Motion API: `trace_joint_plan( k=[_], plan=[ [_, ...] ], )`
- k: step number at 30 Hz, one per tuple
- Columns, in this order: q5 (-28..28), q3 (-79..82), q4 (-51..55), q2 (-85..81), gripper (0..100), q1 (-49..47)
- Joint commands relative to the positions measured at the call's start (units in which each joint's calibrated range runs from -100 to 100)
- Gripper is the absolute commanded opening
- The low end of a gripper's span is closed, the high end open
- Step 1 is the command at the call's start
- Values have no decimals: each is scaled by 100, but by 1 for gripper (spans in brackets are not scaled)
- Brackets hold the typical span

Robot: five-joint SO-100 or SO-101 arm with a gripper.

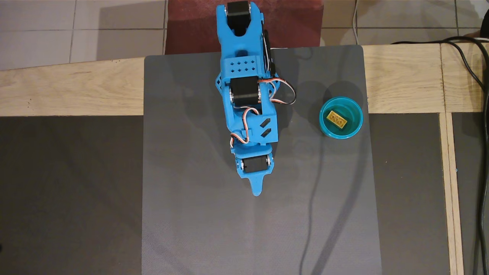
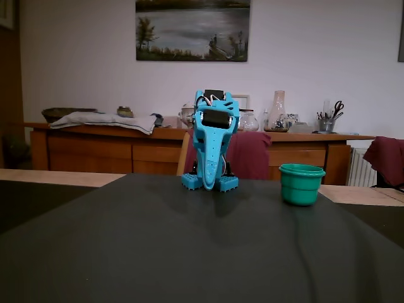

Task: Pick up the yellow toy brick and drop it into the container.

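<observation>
A: Overhead view: where is the small pale-yellow studded plastic brick (image 1: 336, 118)?

B: Inside the round teal translucent plastic cup (image 1: 353, 128); the blue gripper (image 1: 256, 189), angled forward over the table, looks closed and empty.

A: Fixed view?

B: Brick hidden. Probably light, rigid, slick (pinch the long sides).

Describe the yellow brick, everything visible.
The yellow toy brick is a small plastic building brick with round studs facing up; three show clearly in the overhead view. It lies flat and diagonal on the floor of the teal cup, just left of the cup's middle as that view shows it. Nothing grips it. In the fixed view the cup wall hides it.
</observation>
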Motion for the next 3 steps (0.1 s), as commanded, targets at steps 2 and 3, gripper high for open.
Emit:
trace_joint_plan(
  k=[2, 3],
  plan=[
    [18, 27, 34, -35, 0, 28],
    [18, 27, 34, -35, 0, 28]
  ],
)
